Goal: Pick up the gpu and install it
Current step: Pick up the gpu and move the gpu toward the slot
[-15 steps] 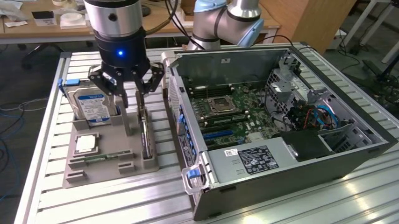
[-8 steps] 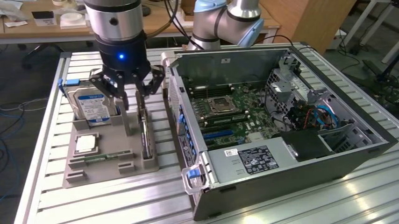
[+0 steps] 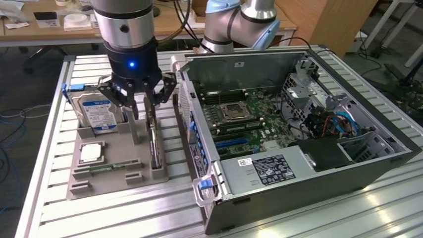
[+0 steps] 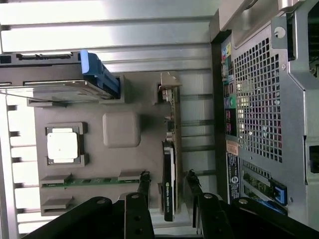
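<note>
One gpu [image 3: 154,148], one hard drive [image 3: 98,113], one processor chip [image 3: 91,152] and one memory stick [image 3: 109,167] sit in one grey tray [image 3: 112,181], beside one open computer case [image 3: 330,173]. In the exterior view the gpu stands on edge at the tray's 3 o'clock side (the side nearest the case). Its long axis runs 12 to 6 o'clock, and the bracket end, at 12, is partly hidden by the gripper [image 3: 146,105]. Only its thin top edge shows; the faces cannot be made out. The claw is part open and holds nothing, its fingertips [image 4: 144,179] straddling the gpu with a gap on either side.
</note>
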Motion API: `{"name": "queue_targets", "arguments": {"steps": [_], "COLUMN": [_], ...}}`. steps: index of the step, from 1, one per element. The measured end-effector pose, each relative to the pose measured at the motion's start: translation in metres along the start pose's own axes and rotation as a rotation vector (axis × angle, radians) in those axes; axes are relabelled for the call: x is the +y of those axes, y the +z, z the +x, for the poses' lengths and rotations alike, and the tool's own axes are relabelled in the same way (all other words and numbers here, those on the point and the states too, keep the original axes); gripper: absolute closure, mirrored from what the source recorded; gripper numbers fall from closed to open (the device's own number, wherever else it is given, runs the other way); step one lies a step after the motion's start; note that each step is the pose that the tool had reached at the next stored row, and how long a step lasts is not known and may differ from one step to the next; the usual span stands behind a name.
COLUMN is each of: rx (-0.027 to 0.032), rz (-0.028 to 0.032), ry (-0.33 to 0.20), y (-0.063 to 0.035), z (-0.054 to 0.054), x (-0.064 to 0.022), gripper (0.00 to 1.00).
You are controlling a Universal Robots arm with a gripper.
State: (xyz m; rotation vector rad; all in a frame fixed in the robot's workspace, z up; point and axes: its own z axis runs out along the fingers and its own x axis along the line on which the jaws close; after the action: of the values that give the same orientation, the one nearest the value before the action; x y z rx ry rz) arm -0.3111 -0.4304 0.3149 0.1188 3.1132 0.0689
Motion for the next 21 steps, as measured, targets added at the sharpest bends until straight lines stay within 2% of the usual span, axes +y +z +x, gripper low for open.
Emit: {"name": "queue_targets", "arguments": {"steps": [8,21], "rx": [0.0025,0.0025], "rz": [0.0002,0.0003], "ry": [0.000,0.000], "y": [0.0122,0.0302], "z": [-0.002,-0.001], "x": [-0.0006,-0.0014], "gripper": [0.58,0.58]}}
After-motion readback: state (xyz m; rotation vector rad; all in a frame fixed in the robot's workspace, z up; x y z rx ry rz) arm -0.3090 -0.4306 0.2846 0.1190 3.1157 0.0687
